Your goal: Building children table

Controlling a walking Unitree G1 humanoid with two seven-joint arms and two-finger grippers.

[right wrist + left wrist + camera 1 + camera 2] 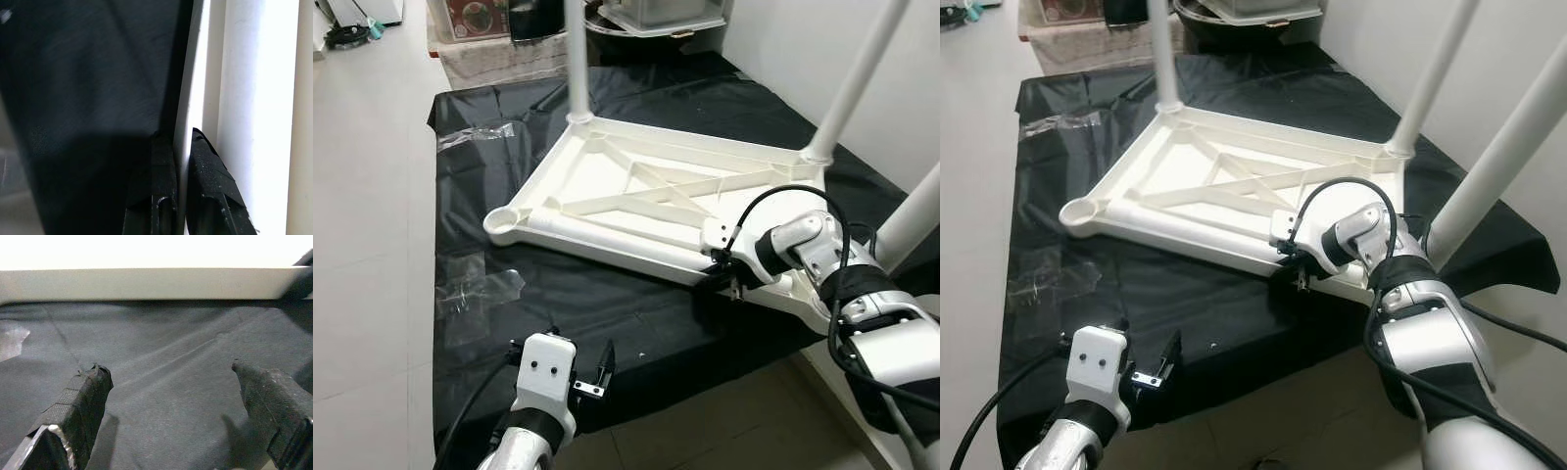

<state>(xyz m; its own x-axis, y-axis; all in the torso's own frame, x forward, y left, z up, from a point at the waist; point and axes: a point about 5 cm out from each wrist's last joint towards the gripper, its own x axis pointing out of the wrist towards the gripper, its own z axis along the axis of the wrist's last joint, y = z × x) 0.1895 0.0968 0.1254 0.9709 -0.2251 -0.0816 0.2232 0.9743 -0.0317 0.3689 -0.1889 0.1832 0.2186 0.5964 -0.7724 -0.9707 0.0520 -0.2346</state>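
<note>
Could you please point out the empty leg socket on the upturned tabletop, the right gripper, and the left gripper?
empty leg socket [504,219], left eye view, the round cup's rim.
right gripper [722,277], left eye view, fingertips clamping the tabletop's near edge.
left gripper [171,377], left wrist view, midway between its open fingertips.

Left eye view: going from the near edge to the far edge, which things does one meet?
Left gripper over the black cloth → near rim of the upturned white plastic tabletop, pinched by the right gripper → ribbed underside → white leg at the far corner → boxes on the floor.
</note>
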